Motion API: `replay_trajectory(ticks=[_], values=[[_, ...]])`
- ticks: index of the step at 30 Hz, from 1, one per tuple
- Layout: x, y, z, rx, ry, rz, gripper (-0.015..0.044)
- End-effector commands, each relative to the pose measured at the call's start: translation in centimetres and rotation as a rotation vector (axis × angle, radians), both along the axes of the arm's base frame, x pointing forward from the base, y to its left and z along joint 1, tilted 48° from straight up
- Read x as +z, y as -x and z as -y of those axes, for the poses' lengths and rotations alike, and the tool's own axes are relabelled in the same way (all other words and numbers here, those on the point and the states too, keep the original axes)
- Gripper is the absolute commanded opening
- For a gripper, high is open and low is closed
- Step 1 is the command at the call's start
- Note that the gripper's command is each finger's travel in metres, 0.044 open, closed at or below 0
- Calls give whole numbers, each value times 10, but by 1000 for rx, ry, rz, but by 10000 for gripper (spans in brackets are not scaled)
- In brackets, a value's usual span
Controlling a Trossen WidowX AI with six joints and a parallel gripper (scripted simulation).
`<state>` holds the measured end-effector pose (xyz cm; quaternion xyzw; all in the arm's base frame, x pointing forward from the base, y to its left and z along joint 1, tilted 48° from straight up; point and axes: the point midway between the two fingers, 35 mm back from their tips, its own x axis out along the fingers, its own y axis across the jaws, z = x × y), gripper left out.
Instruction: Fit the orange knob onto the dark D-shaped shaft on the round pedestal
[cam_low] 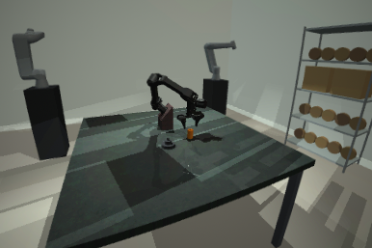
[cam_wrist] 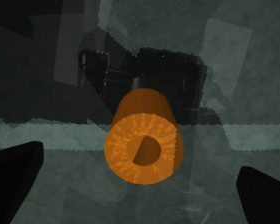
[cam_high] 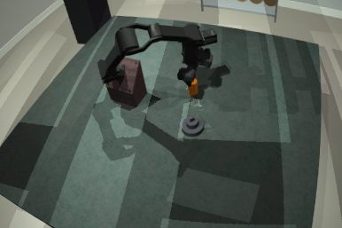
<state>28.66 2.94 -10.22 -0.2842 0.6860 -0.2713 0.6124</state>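
Knob (cam_high: 192, 87) stands upright on the worktop (cam_high: 266, 157) near its middle, a little toward the far edge, hole up. End effector (cam_wrist: 140, 183) hangs directly above it, spread wide, grasping nothing. Pedestal (cam_high: 193, 126) with shaft sits nearer the front edge, apart from the knob.

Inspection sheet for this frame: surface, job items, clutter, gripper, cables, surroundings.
Surface: dark green table, patchy shadows.
Job items: orange knob upright on the table, D-shaped hole facing up; pedestal with shaft apart from it, nearer the camera in the top view. Knob not fitted.
Clutter: nothing seen.
Gripper: gripper open, empty, over the knob, fingers either side.
Cables: nothing seen.
Surroundings: arm's brown base block; two grey arms on black plinths; shelf rack with boxes and round items.
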Motion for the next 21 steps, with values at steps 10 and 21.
replay_trajectory(ticks=[10,21], values=[[-14,1,15,9,4,-3,440],[-26,2,28,8,4,-3,440]])
